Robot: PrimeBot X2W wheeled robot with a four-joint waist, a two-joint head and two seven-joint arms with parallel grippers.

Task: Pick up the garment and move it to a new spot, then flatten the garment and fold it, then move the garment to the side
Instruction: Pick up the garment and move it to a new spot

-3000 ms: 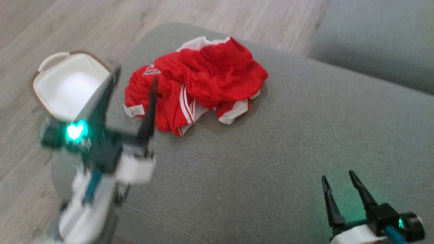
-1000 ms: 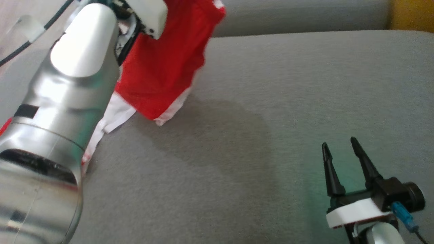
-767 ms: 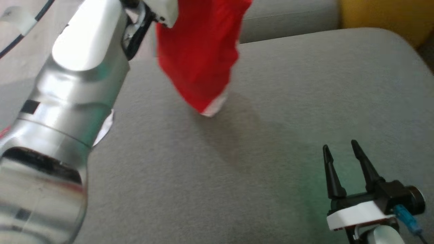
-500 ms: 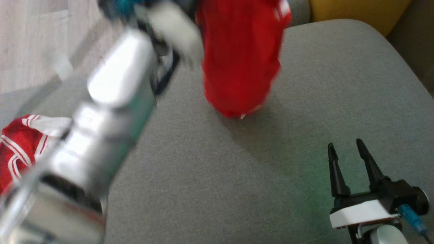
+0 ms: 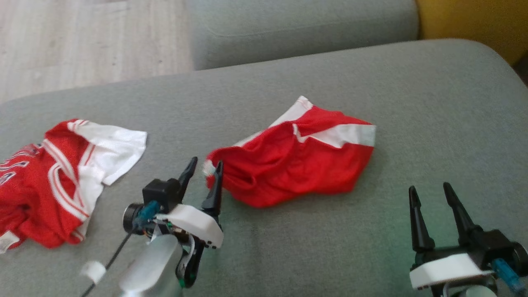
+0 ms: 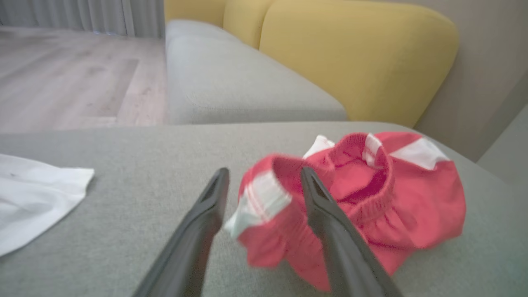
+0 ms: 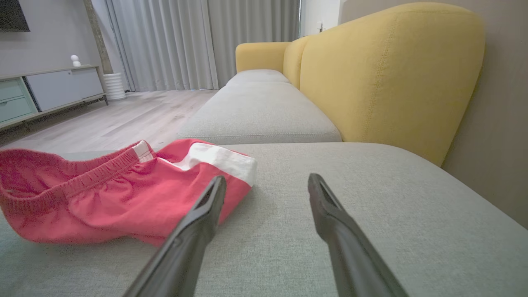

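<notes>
**A:** Where is the garment?

**B:** The red shorts (image 5: 297, 165) lie bunched near the middle of the grey sofa cushion (image 5: 288, 247), with the waistband rumpled and the white trim showing.

**A:** Are you gripping them?

**B:** No. My left pincer (image 5: 206, 161) sits at their 8 o'clock edge with its fingers spread. A white-trimmed corner lies loose between them. My right pincer (image 5: 429, 186) is spread wide too, at 4 o'clock, well apart from the cloth and pinching nothing.

**A:** Anything else nearby?

**B:** A red-and-white jersey (image 5: 49, 181) at 9 o'clock, apart from the shorts.

**A:** How far along are you?

**B:** I judge the carry to a new spot done. Flattening, folding and moving it aside all remain, because the cloth is a crumpled heap.
</notes>
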